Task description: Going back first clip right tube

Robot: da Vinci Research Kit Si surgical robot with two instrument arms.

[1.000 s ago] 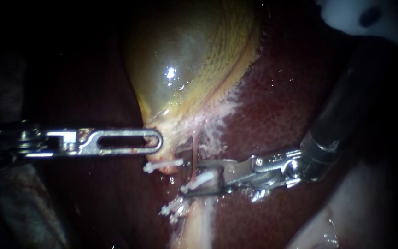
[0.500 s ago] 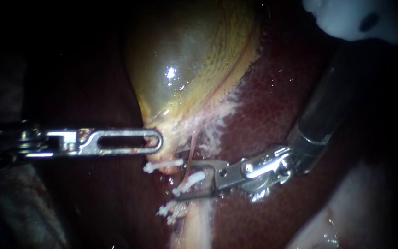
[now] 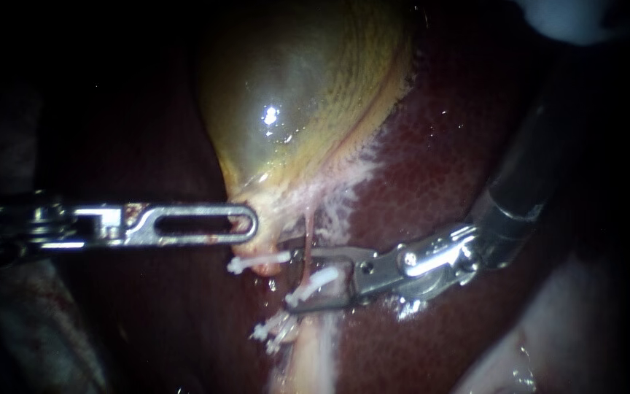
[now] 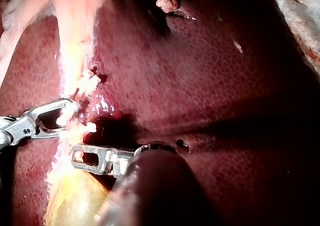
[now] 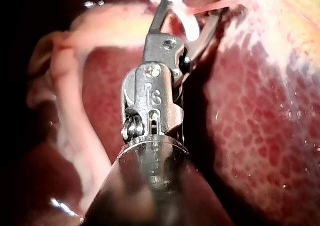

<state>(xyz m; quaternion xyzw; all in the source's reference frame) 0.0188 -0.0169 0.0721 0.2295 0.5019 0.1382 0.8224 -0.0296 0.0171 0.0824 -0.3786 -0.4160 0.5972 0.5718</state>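
Now right instrument (image 3: 299,280) end effector wide around clip (image 3: 316,284), withdrawn slightly rightward.

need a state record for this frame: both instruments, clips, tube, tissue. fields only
left instrument: tip beside the gallbladder's narrow end
right instrument: jaws open, straddling the thin red tube
middle clip: white, between the right instrument's jaws, meeting the tube
upper clip: white, just below the left instrument's tip
lower clip: white, on pale tissue below the right instrument's jaws
gallbladder: yellow-green, above both tips
liver: dark red, surrounding
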